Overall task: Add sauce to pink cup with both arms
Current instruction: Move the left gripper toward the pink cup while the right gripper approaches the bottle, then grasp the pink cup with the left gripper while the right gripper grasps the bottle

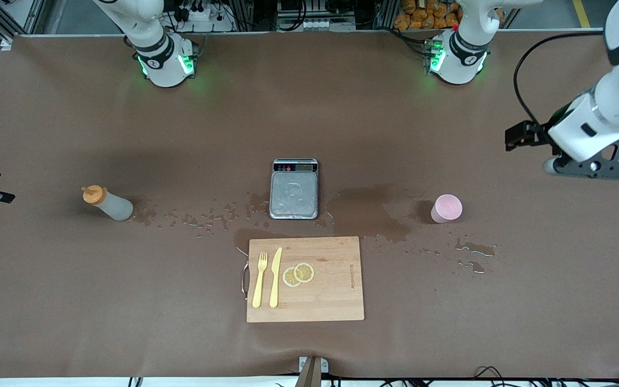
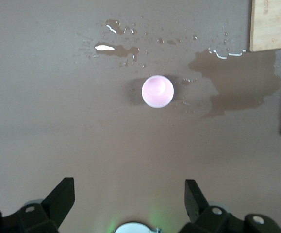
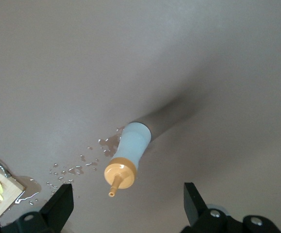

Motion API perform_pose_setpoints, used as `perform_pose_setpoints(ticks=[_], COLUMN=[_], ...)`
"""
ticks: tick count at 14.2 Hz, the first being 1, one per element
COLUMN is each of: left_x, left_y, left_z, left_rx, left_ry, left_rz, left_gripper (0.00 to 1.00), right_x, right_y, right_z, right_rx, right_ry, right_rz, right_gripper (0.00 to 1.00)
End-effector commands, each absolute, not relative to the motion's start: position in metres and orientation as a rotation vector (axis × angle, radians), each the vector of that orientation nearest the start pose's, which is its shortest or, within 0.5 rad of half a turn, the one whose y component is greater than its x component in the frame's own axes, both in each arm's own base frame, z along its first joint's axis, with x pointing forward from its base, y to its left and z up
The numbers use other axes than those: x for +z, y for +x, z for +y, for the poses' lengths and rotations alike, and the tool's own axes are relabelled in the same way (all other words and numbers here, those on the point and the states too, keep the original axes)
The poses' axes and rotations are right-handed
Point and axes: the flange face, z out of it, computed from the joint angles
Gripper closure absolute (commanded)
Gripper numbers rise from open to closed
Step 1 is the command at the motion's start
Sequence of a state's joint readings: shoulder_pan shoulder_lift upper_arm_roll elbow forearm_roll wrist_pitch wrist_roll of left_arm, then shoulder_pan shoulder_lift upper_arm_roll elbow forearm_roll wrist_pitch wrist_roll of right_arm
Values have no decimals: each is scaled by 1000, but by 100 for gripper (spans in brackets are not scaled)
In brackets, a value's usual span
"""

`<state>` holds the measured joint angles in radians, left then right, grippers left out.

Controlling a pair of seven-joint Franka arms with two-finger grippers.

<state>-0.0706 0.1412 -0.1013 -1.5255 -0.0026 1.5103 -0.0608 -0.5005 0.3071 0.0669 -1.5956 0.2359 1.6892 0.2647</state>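
The sauce (image 1: 107,203) is standing upright on the wet tabletop (image 1: 73,279) toward the right arm's end. The right gripper (image 3: 128,206), fingers spread, is hovering over it. The pink cup (image 1: 446,208) is sitting upright, probably empty, under the left gripper (image 2: 129,196), likewise spread.
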Motion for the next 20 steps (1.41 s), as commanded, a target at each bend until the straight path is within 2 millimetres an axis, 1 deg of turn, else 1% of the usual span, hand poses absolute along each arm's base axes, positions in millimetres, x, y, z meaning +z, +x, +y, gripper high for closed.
perform_pose_setpoints(ticks=[1,3,4,5,7,8,10,11,12,13,14,15,17,18,19,20], left_x=[511,476,456,439,411,403,384,372,361,351,343,331,311,304,298,290], left_y=[599,607,611,615,617,616,617,619,620,621,622,624,621,617,615,612], left_z=[-104,-108,-109,-110,-114,-114,-116,-119,-124,-129,-129,-129,-122,-118,-118,-117], left_rx=[245,250,258,260,255,239,228,225,222,220,215,232,290,313,326,328], left_ry=[-3125,-3128,-3129,-3135,-3154,-3156,-3172,-3187,-3191,-3191,-3193,-3192,-3186,-3180,-3179,-3179], left_rz=[180,161,163,156,145,145,138,132,137,147,146,144,125,119,117,114], left_gripper=[0,0,0,0,0,0,0,0,0,0,0,0,0,0,0,0], right_x=[417,400,390,376,345,332,311,297,283,265,258,259,256,242,222,196], right_y=[580,577,576,574,567,565,563,563,560,556,555,556,557,553,547,533], right_z=[-251,-257,-262,-269,-289,-295,-301,-308,-316,-315,-311,-308,-305,-307,-312,-325], right_rx=[409,470,485,514,558,575,610,617,635,712,788,836,880,908,938,973], right_ry=[-2598,-2559,-2496,-2401,-2222,-2173,-2135,-2088,-2015,-1913,-1819,-1761,-1727,-1702,-1664,-1580], right_rz=[1065,1101,1114,1136,1199,1222,1240,1253,1274,1321,1377,1434,1493,1505,1511,1520], right_gripper=[0,0,0,0,0,0,0,0,0,0,0,0,0,0,0,0])
